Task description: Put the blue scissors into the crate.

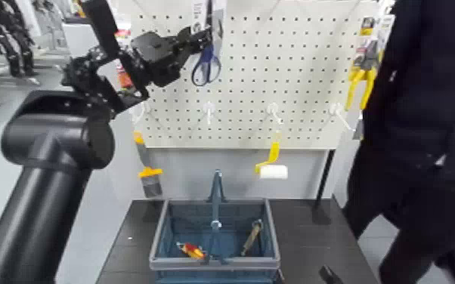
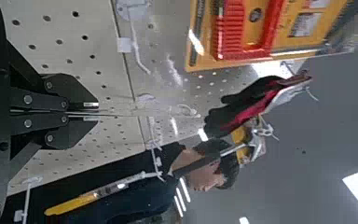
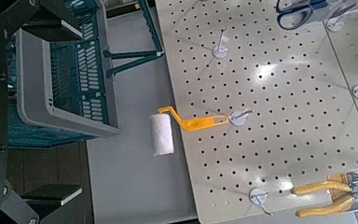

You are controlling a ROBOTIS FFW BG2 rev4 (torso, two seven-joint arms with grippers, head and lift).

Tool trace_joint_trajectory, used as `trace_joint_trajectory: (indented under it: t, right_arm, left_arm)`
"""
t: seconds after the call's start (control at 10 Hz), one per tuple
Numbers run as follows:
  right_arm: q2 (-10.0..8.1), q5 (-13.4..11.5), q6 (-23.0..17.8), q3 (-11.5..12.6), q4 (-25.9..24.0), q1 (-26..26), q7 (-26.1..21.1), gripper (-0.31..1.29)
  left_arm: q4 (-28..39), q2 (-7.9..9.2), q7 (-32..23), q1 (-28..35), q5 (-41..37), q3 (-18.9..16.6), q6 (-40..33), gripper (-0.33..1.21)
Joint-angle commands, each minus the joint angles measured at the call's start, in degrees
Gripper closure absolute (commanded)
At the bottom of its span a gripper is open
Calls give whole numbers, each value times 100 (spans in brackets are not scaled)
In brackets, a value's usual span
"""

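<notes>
My left gripper (image 1: 205,36) pinches the card of the blue scissors (image 1: 207,54), high up near the middle. Grabbing looks done; next, I ease them off, then down into the near crate (image 1: 156,243). My right gripper (image 3: 67,114) waits near right.

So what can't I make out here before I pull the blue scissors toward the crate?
- Scissors blades: the left gripper covers part in the head view; the right wrist view's top edge crops them.
- Grip on the card: contact can't be confirmed in either the head or left wrist view.
- Crate base: the head view's bottom edge crops it.
- Red-and-yellow item: too small to name, head view.
</notes>
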State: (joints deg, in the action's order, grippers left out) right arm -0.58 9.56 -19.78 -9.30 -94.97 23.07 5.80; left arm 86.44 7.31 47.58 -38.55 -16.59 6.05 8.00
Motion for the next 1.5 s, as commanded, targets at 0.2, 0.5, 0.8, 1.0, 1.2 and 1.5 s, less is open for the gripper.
trace_joint_trajectory:
  t: [0.2,0.5,0.8,1.0,1.2,1.5]
  right_arm:
    - [-48,2,0,-46,-4,-4,-17,15]
    - [-21,2,62,-55,-4,-13,-17,14]
    - [-30,-7,97,-72,-4,-13,-17,15]
    - [-30,2,123,-81,-4,-13,-17,15]
    - [-39,2,123,-72,-4,-13,-17,15]
    - [-48,11,123,-55,14,-13,-17,15]
  left_arm:
    - [611,-55,-12,392,-186,-96,360,117]
    - [1165,-99,-47,1008,-415,-148,852,117]
    - [1701,51,-161,1658,-617,-315,1380,117]
    - [1991,86,-240,2194,-696,-509,1740,117]
    - [1851,60,-187,2555,-661,-614,1942,117]
    - [1473,86,-29,2774,-485,-658,2065,117]
